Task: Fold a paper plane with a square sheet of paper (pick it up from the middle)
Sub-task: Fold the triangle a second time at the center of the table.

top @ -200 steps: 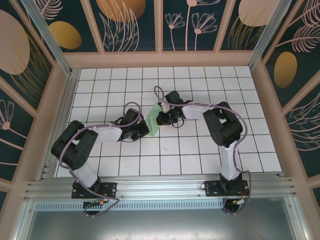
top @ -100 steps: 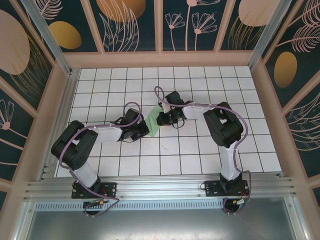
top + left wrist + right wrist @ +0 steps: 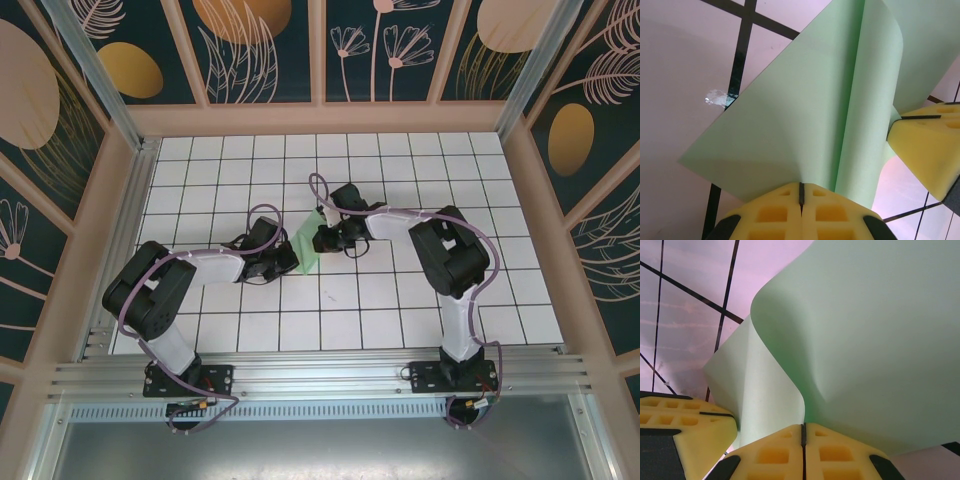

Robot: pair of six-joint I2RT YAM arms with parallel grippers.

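Pads of yellow foam (image 3: 775, 215) are pressed together on both arms: left gripper (image 3: 801, 192) and right gripper (image 3: 803, 432) each pinch the thin pale mint-green square sheet of paper (image 3: 308, 250), curled between them at centre frame. It looks light, floppy and easily creased, so edge grips probably suit it best.

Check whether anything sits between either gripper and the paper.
Nothing visible does. The left gripper and the right gripper are both shut on the paper, foam pads pinching it directly, and it bows in a curl between them.
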